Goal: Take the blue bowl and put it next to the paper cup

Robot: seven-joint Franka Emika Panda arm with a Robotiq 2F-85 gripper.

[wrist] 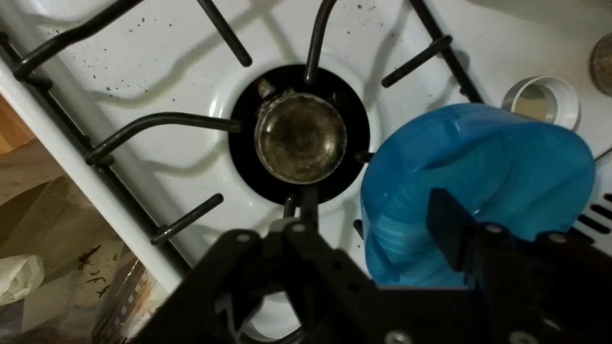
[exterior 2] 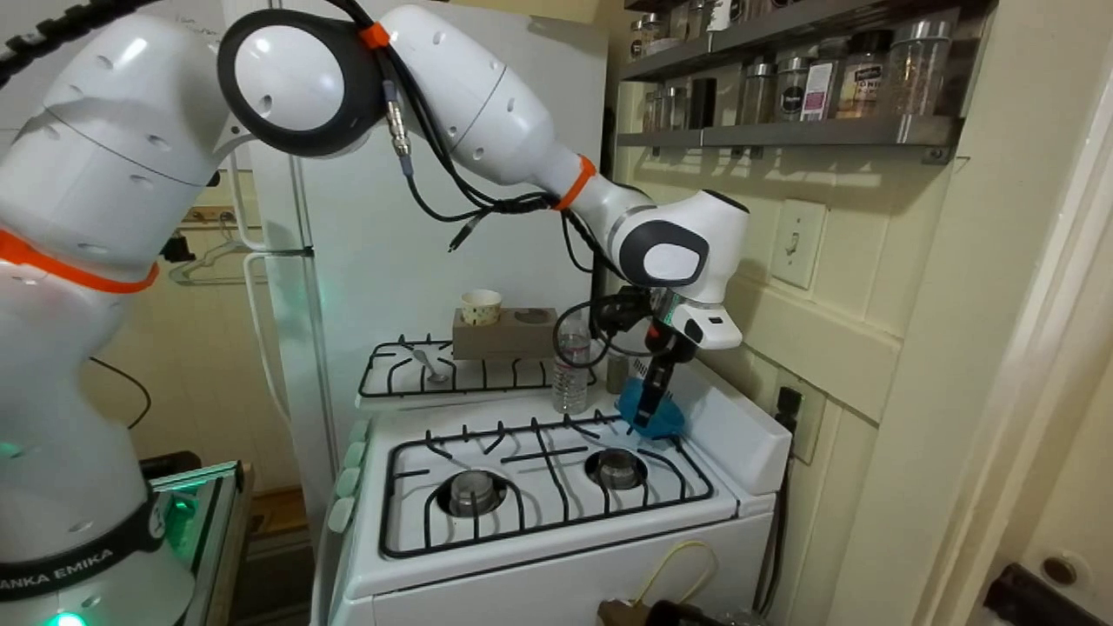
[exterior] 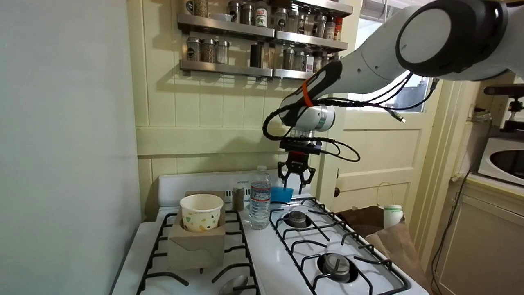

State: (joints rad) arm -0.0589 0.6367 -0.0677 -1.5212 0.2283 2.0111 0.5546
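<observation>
The blue bowl (exterior: 281, 194) sits at the back corner of the stove, by the back panel. It looks tilted in an exterior view (exterior 2: 664, 421). My gripper (exterior: 292, 191) points down at the bowl with its fingers apart. In the wrist view, one finger of the gripper (wrist: 374, 208) is over the bowl's inside and the other is outside it. The near wall of the bowl (wrist: 420, 143) lies between them; I cannot tell whether a finger touches it. The cream paper cup (exterior: 201, 215) stands upright in the cardboard box and shows also in an exterior view (exterior 2: 481, 308).
A clear water bottle (exterior: 260, 200) stands between the bowl and the cardboard box (exterior: 196, 250). A small spice jar (exterior: 238, 197) is behind the bottle. Raised black grates (exterior 2: 548, 469) cover the stove. A spoon (exterior 2: 432, 369) lies on the far grate. The back panel (exterior 2: 739, 426) borders the bowl.
</observation>
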